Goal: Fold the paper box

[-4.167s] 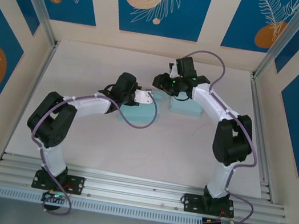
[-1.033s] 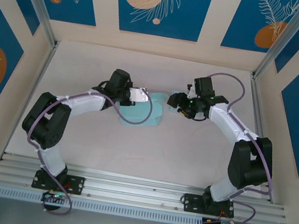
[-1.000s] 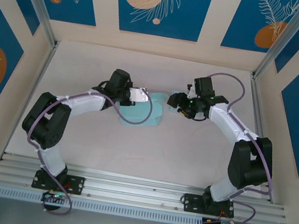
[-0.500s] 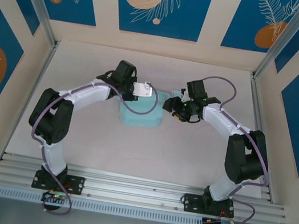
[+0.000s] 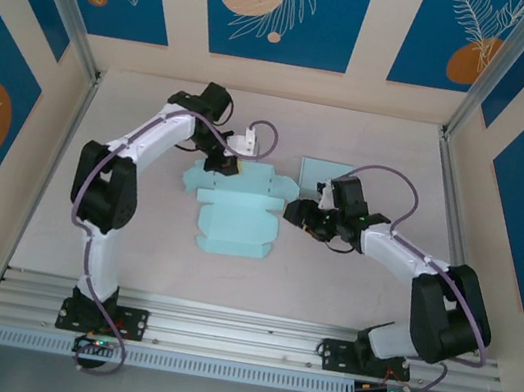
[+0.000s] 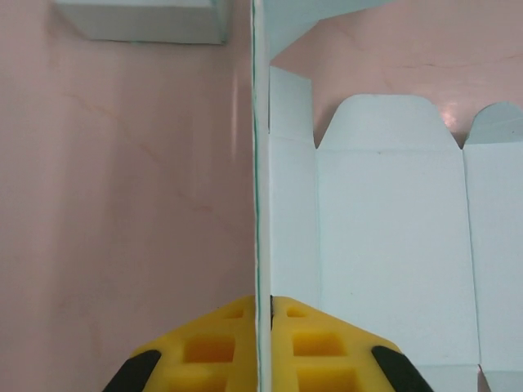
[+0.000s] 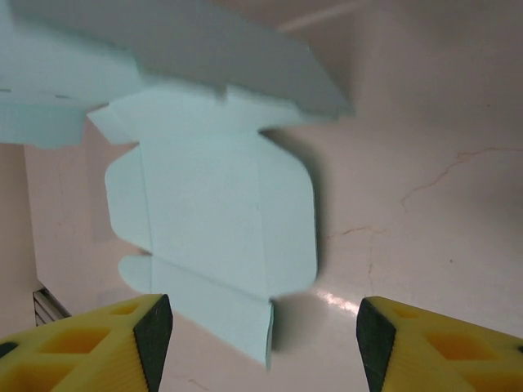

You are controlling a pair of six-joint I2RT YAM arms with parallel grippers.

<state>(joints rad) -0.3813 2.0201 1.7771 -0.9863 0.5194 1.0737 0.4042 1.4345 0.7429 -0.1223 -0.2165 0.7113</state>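
1. Two pincers work at one pale teal paper box (image 5: 236, 214), which lies opened out as a flat cut sheet on the pink counter (image 5: 133, 234), roughly midway between the two arms.
2. From the top camera, the left pincer (image 5: 228, 157) sits at the sheet's far edge, with the left arm stretched well out over the counter.
3. From the left wrist, the left pincer (image 6: 261, 314) is pressed together on a thin panel of the paper box (image 6: 384, 245). That panel stands upright and is seen edge-on between the yellow fingers (image 6: 212, 347), while the rest of the sheet lies flat beside it.
4. From the top camera, the right pincer (image 5: 298, 213) is just beside the sheet's right edge, low over the counter.
5. From the right wrist, the right pincer (image 7: 261, 331) is spread wide with nothing pinched between its yellow fingers (image 7: 90, 343). The paper box (image 7: 221, 212) lies ahead of it with its rounded tabs showing.
6. One folded box (image 5: 325, 173) of the same colour rests on the counter beyond the right pincer, apart from the sheet. The left wrist camera also catches it (image 6: 139, 20) at the far side.
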